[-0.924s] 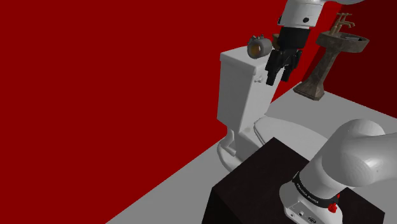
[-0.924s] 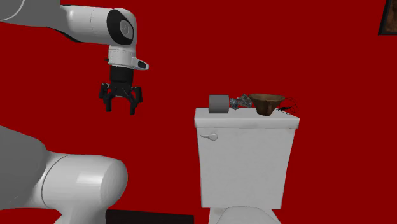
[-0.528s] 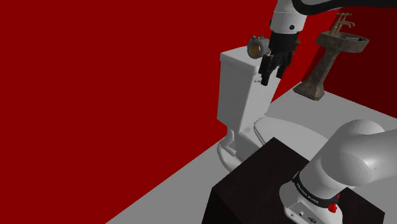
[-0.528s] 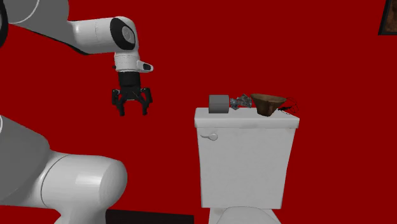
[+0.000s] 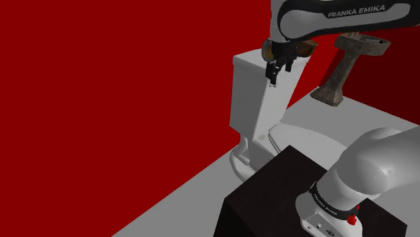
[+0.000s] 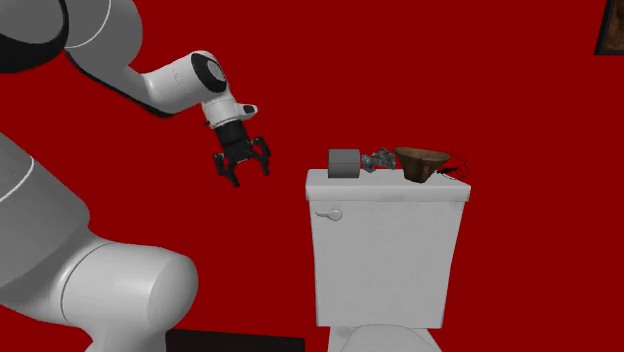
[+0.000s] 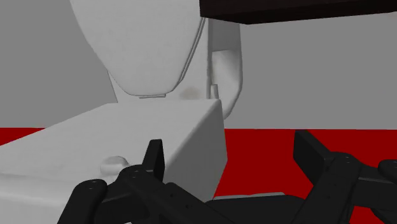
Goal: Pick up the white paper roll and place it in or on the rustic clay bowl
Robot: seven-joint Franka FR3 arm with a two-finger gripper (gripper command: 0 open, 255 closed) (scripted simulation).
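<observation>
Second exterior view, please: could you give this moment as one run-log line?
stage: pre-grasp | tool: open, empty | grey paper roll: on tank lid, untouched | brown bowl: same lid

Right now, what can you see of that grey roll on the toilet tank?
The short grey paper roll lies on its side on the white toilet tank lid, near the lid's end at the second exterior view's left. It looks plain, without texture. A small crumpled grey object sits close beside it, the brown clay bowl beyond. The open black tool hangs apart from it.

Grey roll [image 6: 344, 161] near upright brown bowl [image 6: 420, 160]
</observation>
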